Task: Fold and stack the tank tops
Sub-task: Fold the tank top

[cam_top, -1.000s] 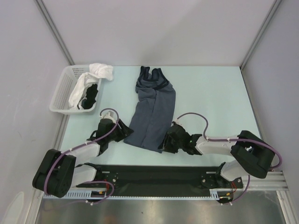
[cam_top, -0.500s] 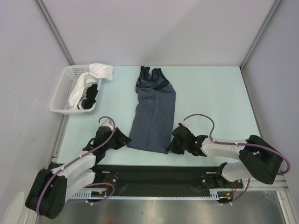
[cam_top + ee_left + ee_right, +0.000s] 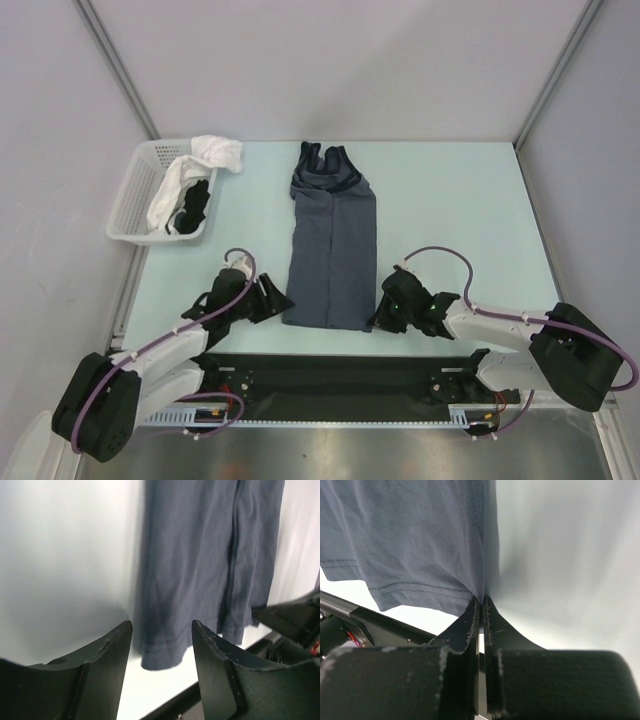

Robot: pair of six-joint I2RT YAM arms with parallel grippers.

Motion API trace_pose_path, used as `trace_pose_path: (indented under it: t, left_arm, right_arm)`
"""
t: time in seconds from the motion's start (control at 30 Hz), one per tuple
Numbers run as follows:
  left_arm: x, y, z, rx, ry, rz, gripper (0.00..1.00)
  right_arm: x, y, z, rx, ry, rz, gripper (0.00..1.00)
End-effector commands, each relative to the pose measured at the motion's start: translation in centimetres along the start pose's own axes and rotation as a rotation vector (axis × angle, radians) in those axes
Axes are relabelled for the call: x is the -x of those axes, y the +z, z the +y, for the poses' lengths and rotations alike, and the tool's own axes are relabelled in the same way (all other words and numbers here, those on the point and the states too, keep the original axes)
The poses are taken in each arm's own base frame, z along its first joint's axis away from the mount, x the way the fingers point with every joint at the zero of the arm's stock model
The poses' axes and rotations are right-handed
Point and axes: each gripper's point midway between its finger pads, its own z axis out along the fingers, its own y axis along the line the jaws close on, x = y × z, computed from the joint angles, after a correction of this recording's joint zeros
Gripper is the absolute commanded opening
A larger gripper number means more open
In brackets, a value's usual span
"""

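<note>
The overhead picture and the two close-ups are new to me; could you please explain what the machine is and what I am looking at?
It is two robot arms bolted at the near edge of a table. The wide picture comes from a fixed camera above and behind them. Each close-up comes from a camera on one arm's wrist, looking past its own two fingers. A dark blue top lies flat in the middle, straps pointing away from the arms. At the far left stands a white basket holding a white cloth and a black garment. The left tool is open, its fingers either side of the top's near left corner. The right tool is shut and seems to pinch the near right corner.
</note>
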Motion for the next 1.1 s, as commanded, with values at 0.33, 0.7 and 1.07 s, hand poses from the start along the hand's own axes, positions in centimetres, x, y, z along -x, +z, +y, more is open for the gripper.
trace_pose_path:
  t: [0.33,0.7,1.07]
  left_arm:
    - [-7.1,-2.3,6.2,0.235,-0.019,0.21,0.44]
    - [-8.1,-2.9,5.0,0.213,0.051,0.266,0.0]
    - [-8.9,-5.2,1.2,0.125,0.037,0.309,0.0]
  right_arm:
    - [-0.5,0.5,-2.2,-0.066,-0.017,0.022,0.01]
    - [-3.7,-1.0,-2.1,-0.066,-0.12,0.151,0.0]
    - [-4.2,-5.2,-1.2,-0.046,-0.159,0.145,0.02]
